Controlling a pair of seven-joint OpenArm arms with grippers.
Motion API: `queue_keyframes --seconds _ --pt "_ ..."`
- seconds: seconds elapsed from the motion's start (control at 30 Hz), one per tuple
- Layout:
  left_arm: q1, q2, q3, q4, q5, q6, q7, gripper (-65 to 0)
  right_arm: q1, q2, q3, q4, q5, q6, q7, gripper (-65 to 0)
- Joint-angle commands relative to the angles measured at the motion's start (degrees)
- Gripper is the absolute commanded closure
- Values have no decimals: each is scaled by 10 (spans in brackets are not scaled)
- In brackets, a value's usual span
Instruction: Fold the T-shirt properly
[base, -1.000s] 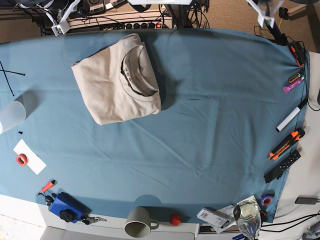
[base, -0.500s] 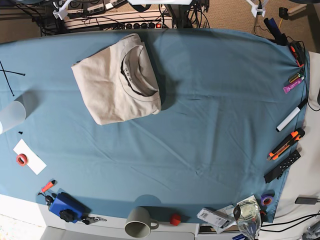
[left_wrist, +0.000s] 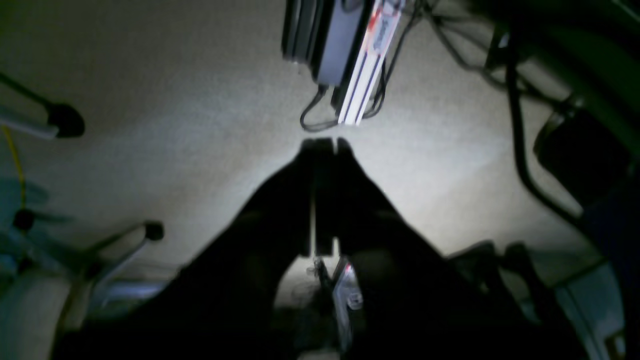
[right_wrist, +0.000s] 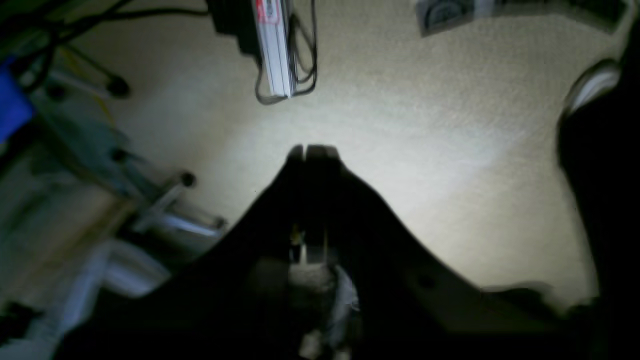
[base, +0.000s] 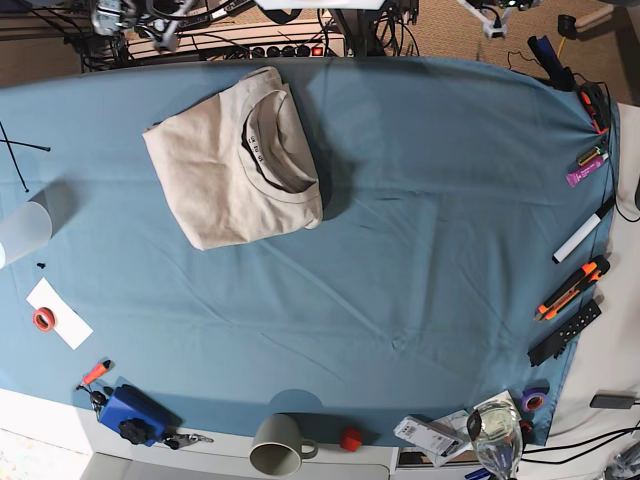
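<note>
The beige T-shirt lies folded into a compact rectangle on the blue cloth, at the far left of the table, with its ribbed collar facing up. Both arms are drawn back beyond the table's far edge. Only bits of them show in the base view: the left arm at the top right and the right arm at the top left. In the wrist views my left gripper and right gripper are dark silhouettes over beige carpet. Both are shut with nothing between the fingers.
A clear cup and a red tape roll sit at the left edge. A grey mug and a blue object stand along the near edge. A white marker, an orange cutter and a black remote line the right edge.
The visible arm parts at the top of the base view have pulled further back and shifted sideways. The T-shirt has not moved.
</note>
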Motion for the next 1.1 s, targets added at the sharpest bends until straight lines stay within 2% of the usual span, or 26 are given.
queue_keyframes --seconds 0.0,0.17,0.2,0.27,0.4,0.47,0.57,0.67,0.83,1.07 --pt "-2 -4 -1 -12 7 -2 -17 0 5 9 -16 -6 -15 1 13 0" --pt "-32 -3 -1 -92 24 -1 -134 0 47 8 -111 -75 -83 1 132 0" --pt "-37 -2 -1 -109 29 6 -156 0 54 6 -129 -93 -96 -9 163 0" --pt "-48 1 -1 -143 50 18 -201 0 64 6 -165 -130 -114 -53 246 0" --pt "-64 6 -1 -196 83 19 -271 0 80 3 -230 -200 -116 -146 404 0" --pt "-70 12 -1 -209 89 19 -306 0 91 -8 -252 -231 -116 -200 451 0" --pt "-80 22 -1 -214 89 20 -322 0 111 -30 -270 -264 -116 -253 468 0" --pt "-91 32 -1 -214 89 26 -322 0 128 -50 -272 -270 -116 -278 468 0" --pt "-97 40 -1 -205 89 33 -322 0 147 -63 -272 -269 -116 -283 458 0" --pt "-91 40 -1 -204 88 33 -322 0 148 -52 -272 -269 -115 -283 448 0"
